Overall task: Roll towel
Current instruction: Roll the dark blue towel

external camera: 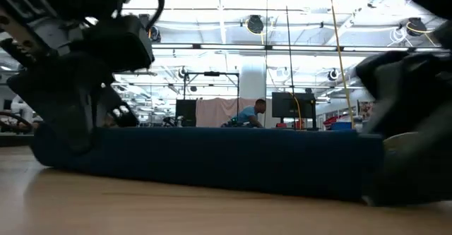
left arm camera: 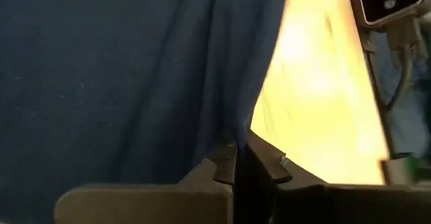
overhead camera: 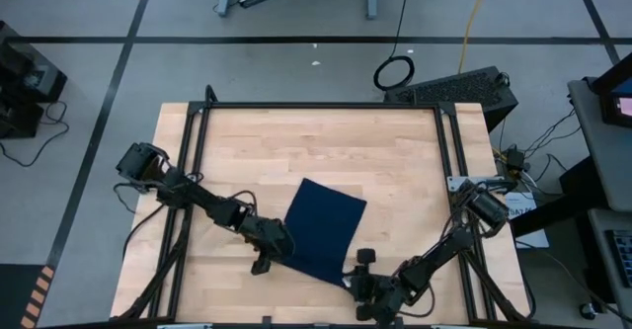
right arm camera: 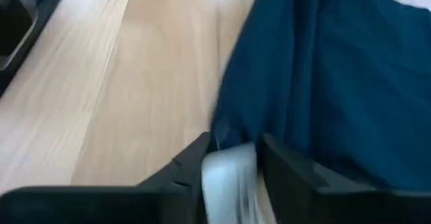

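**Operator:** Towel [overhead camera: 324,232] is lying flat on the wooden table [overhead camera: 395,151], a little toward the near edge and turned at a slant, and I'm working both of its near corners. My left gripper [overhead camera: 265,260] is sitting at the corner on my left side. In the left wrist view its fingers [left arm camera: 225,165] are pressed together with a fold of the navy cloth [left arm camera: 121,69] pinched between them.

**Spotter:** And the right one?

**Operator:** The right gripper [overhead camera: 363,282] is at the other near corner. In its wrist view the fingers [right arm camera: 195,160] are standing a little apart with the cloth's corner and a white tag [right arm camera: 229,177] sitting between them; I'm judging that as the gripper still opening, not a hold.

**Spotter:** How are you expecting it to behave?

**Operator:** It's looking thin, soft and light. It's draping and creasing where the left fingers are gathering it, so it won't be holding any shape by itself. From the low view the near edge [external camera: 205,161] is sitting slightly raised off the wood between the two grippers. I'm thinking limp cloth like this will sag in the middle unless both corners are travelling evenly.

**Spotter:** Best place to hold?

**Operator:** Right at the two corners of the near edge, pinching the hem, not the tag, which may slip.
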Robot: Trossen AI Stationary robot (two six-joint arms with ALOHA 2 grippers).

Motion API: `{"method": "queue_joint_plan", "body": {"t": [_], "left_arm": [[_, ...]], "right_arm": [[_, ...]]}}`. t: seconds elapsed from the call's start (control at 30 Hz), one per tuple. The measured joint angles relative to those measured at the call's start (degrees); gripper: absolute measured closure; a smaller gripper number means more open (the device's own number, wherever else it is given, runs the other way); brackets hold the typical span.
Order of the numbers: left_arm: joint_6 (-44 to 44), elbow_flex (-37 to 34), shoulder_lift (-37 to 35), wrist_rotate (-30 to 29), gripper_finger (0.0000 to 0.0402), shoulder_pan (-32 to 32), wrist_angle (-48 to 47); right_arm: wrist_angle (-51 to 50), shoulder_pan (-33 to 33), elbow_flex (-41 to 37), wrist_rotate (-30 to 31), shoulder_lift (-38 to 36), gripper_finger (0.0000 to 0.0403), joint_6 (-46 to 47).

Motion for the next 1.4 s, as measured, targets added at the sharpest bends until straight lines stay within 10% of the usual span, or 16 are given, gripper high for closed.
{"method": "queue_joint_plan", "body": {"t": [0.3,0.63,1.4], "left_arm": [[-11.35,-0.04,0.00,6.61,0.0388,4.61,-0.26],[-13.36,-0.09,0.00,10.46,0.0389,8.78,-1.11],[-6.35,-0.11,0.02,4.10,0.0356,8.30,-1.19]], "right_arm": [[-4.92,5.47,0.03,8.94,-3.30,0.0190,-6.46],[17.14,1.41,0.20,13.47,3.25,0.0216,-26.17],[5.71,-7.30,0.50,1.75,3.04,0.0387,13.62]]}}
